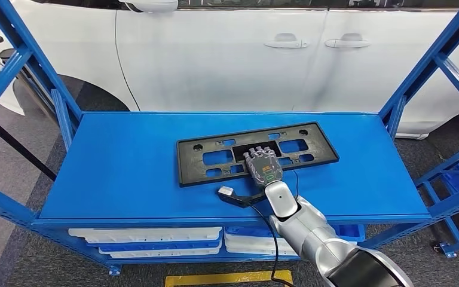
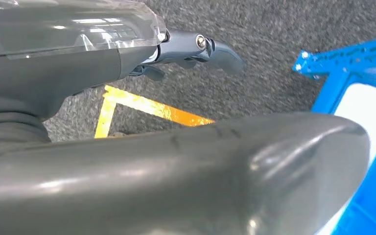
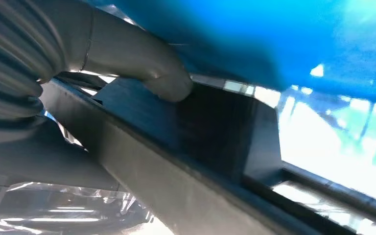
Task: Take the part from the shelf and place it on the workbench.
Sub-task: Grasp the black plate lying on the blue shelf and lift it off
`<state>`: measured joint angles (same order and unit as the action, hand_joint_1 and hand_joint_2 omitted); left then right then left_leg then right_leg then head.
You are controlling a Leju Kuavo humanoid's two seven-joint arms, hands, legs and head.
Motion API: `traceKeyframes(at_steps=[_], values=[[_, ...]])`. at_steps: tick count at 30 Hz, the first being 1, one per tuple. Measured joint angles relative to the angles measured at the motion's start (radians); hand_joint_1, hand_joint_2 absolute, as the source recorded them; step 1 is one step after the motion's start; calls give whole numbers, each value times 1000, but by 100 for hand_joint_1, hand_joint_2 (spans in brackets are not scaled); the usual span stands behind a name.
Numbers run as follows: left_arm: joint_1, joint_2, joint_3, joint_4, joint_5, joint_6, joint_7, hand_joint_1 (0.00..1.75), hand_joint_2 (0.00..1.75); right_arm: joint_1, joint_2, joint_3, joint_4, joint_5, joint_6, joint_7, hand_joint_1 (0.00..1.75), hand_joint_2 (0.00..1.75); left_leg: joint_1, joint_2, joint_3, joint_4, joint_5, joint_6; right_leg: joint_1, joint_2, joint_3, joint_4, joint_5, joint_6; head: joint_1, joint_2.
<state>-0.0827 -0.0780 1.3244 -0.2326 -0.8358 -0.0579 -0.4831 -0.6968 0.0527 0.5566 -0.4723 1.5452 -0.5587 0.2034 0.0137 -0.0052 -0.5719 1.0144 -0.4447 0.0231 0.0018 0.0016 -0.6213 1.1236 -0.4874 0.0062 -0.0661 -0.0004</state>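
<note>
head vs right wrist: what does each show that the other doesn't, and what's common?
Head view alone: the whole black plate held above the blue shelf top, the white car behind, white parts stored underneath. Right wrist view alone: the thumb pressed against the plate's edge, close up. Shared: the right hand on the black plate, and the blue shelf surface.
</note>
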Motion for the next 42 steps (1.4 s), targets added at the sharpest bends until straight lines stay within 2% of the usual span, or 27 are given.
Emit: traceKeyframes(at_steps=[2,4,6,7,9,10,11,12,13,15,17,20,22,23,25,26,27,28,29,30,32,34,36,37,39,41,42], values=[[-1,-3,0,0,3,0,-2,0,0,-6,2,-6,2,4,0,-11,175,175,-2,0,0,0,1,-6,8,-3,47,-101,33,-16,0,0],[-2,-5,1,0,5,0,-3,0,0,-10,4,-10,3,8,0,-19,175,175,-2,0,-1,-3,3,-16,12,-6,52,-119,36,-21,0,0],[-3,-4,2,0,6,0,-4,0,0,-12,8,-15,5,9,0,-22,175,175,-3,0,-2,1,-3,-26,4,-8,60,-136,45,-23,0,0],[-3,-3,2,0,6,0,-4,0,0,-14,10,-18,7,9,1,-23,175,175,-4,0,-11,22,-18,-30,0,-10,65,-145,50,-26,0,0],[-2,-3,2,0,6,0,-5,0,0,-16,14,-23,11,9,1,-26,175,175,-2,0,-57,123,-75,-38,-2,-13,69,-154,54,-29,0,0],[-1,-3,2,0,7,0,-6,0,44,-16,14,-24,13,9,2,-29,175,175,-1,0,-88,187,-103,-41,-1,-14,68,-153,54,-31,0,0],[0,-3,2,0,7,0,-10,0,87,-15,14,-26,16,9,1,-31,175,175,0,0,-112,238,-117,-44,0,-13,68,-152,53,-31,0,0],[1,-3,2,0,7,-1,-16,0,131,-15,14,-27,18,9,1,-34,175,175,1,0,-122,256,-113,-47,0,-13,68,-150,51,-31,0,0],[1,-2,2,0,6,-2,-26,0,175,-15,15,-30,19,9,0,-37,175,175,2,1,-113,236,-89,-49,-1,-12,68,-146,49,-30,0,0],[1,-1,2,0,2,-6,-53,0,175,-15,15,-39,21,9,-5,-41,175,175,4,2,-57,115,-25,-49,-2,-11,67,-134,41,-24,0,0],[-1,-1,2,0,-3,-10,-76,0,175,-16,15,-50,21,7,-15,-50,175,175,4,1,-15,24,1,-39,1,-8,60,-119,33,-14,0,0],[0,-1,1,0,-9,-11,-85,0,175,-15,15,-71,19,-15,-40,-84,175,175,1,-1,-11,10,0,-17,3,-6,53,-112,31,-2,0,0],[-1,0,1,0,-5,-12,-85,0,175,-12,15,-89,11,-47,-63,-129,175,175,2,0,-11,6,4,-6,0,-4,42,-86,11,8,0,0],[-2,0,1,0,-1,-12,-84,0,175,-8,15,-97,1,-67,-73,-156,175,175,4,1,-12,4,6,-2,-2,-3,23,-46,-14,13,0,0],[-3,0,2,0,7,-15,-81,0,175,6,15,-111,-27,-105,-87,-207,175,175,5,1,-15,4,6,1,-6,-3,-40,84,-79,21,0,0],[-3,0,2,0,10,-17,-80,0,175,17,15,-117,-47,-128,-91,-230,175,175,4,1,-17,4,7,2,-8,-3,-71,144,-99,23,0,0],[-3,0,3,0,12,-20,-80,0,175,30,14,-122,-72,-158,-92,-257,175,175,4,0,-17,5,6,2,-9,-3,-88,175,-101,24,0,0],[-2,0,3,0,13,-22,-82,0,175,43,12,-127,-108,-202,-90,-293,175,175,4,-1,-16,5,6,1,-9,-3,-86,165,-81,22,0,0],[-2,1,3,0,12,-25,-84,0,175,55,9,-132,-154,-262,-86,-336,175,175,4,-2,-14,5,5,0,-8,-3,-64,115,-46,18,0,0],[-2,1,3,0,11,-26,-85,0,175,65,5,-137,-203,-327,-81,-382,175,175,4,-2,-12,4,4,-1,-6,-3,-31,40,-6,11,0,0],[-4,1,3,0,6,-28,-86,0,175,84,-6,-145,-325,-483,-60,-479,175,175,2,-2,-10,5,1,-9,1,-2,24,-81,39,-1,0,0],[-7,2,3,0,1,-33,-83,0,175,117,-22,-151,-465,-659,-20,-565,175,175,2,-1,-9,3,0,-18,8,-3,37,-112,39,-7,0,0],[-8,4,3,0,-1,-38,-82,0,175,155,-41,-159,-612,-818,35,-625,175,175,2,-1,-7,2,-3,-29,5,-5,40,-120,43,-15,0,0],[-9,5,3,0,-1,-40,-82,0,175,171,-49,-163,-682,-878,64,-642,175,175,1,-1,-12,15,-15,-33,1,-6,42,-126,46,-21,0,0],[-12,8,3,1,0,-40,-81,0,175,199,-59,-171,-802,-944,104,-653,175,175,1,0,-51,105,-71,-38,-4,-8,46,-135,51,-29,0,0],[-14,9,3,0,0,-40,-80,0,175,225,-68,-176,-885,-961,119,-657,175,175,1,0,-115,244,-131,-41,-2,-8,45,-133,49,-34,0,0],[-15,9,3,0,0,-40,-79,0,175,238,-72,-176,-915,-963,122,-660,175,175,1,0,-134,285,-139,-42,0,-7,45,-132,48,-35,0,0]])
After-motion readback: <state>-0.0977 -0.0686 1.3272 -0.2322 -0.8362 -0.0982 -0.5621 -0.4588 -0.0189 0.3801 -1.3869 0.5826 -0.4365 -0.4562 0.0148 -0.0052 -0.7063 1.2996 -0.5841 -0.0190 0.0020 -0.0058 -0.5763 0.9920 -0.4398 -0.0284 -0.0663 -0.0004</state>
